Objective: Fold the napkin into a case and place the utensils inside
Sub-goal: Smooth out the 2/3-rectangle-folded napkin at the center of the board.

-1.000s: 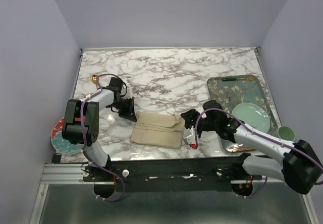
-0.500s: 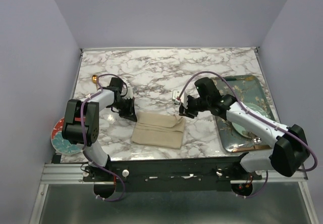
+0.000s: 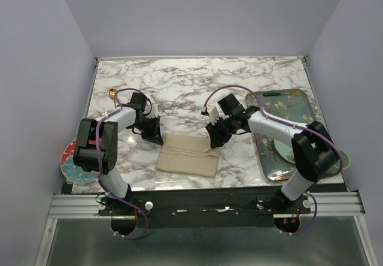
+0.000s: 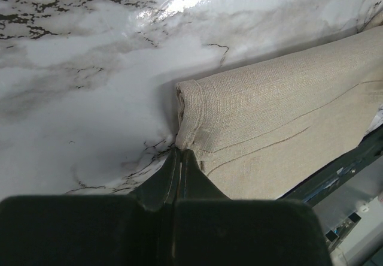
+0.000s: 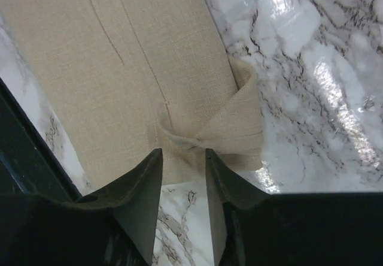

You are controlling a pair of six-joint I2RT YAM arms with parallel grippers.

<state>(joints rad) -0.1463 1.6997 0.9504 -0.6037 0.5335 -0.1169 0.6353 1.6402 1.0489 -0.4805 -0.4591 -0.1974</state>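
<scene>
The napkin (image 3: 187, 153) lies folded into a tan oblong at the table's middle front. My left gripper (image 3: 154, 135) is shut, and its tips touch the napkin's (image 4: 281, 116) far left corner; no cloth shows between them. At the cloth's right end my right gripper (image 3: 214, 135) stands open. In the right wrist view its fingers (image 5: 143, 179) sit either side of a small folded-over flap of the napkin (image 5: 149, 68), not closed on it. A small round gold end of one of the utensils (image 3: 112, 92) shows at the table's far left.
A floral tray (image 3: 281, 105) sits at the right, with a green plate (image 3: 281, 149) partly hidden under the right arm. A patterned plate (image 3: 70, 164) hangs off the front left edge.
The right arm turned and came down at the napkin's right end, and its jaws narrowed. The left gripper and the napkin stayed put.
</scene>
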